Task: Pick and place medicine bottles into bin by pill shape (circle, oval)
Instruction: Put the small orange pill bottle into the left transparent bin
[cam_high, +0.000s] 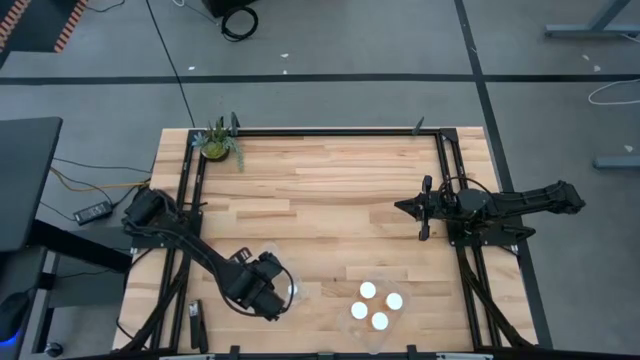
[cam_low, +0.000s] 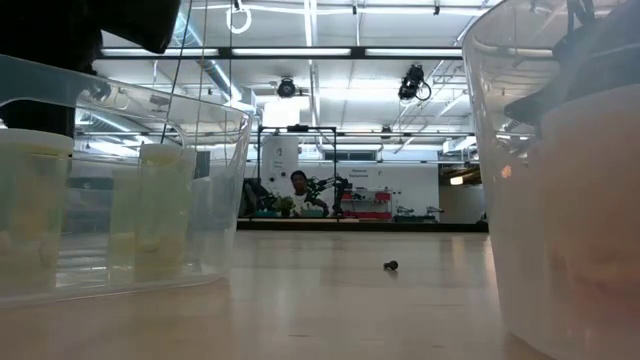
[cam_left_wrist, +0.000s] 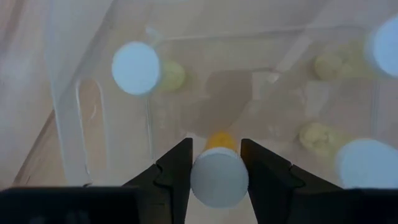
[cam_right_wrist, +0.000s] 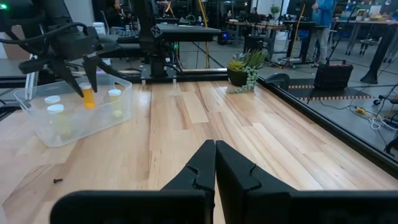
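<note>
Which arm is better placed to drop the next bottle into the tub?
Left. Its gripper holds a white-capped bottle directly over the clear tub. The right gripper is shut, holds nothing and hangs mid-table, far away.

The middle of the counter (cam_high: 330, 190) is open wood between the two arms. A potted plant (cam_high: 217, 145) occupies the far left corner. Along the near edge, two clear tubs restrict passage: the left tub (cam_right_wrist: 74, 112) is occupied from above by the left pincer (cam_left_wrist: 214, 177) gripping a bottle (cam_left_wrist: 219, 177); the right tub (cam_high: 375, 310) holds four capped bottles. The right pincer (cam_high: 405, 207), fingers together, rests at mid-right.
</note>
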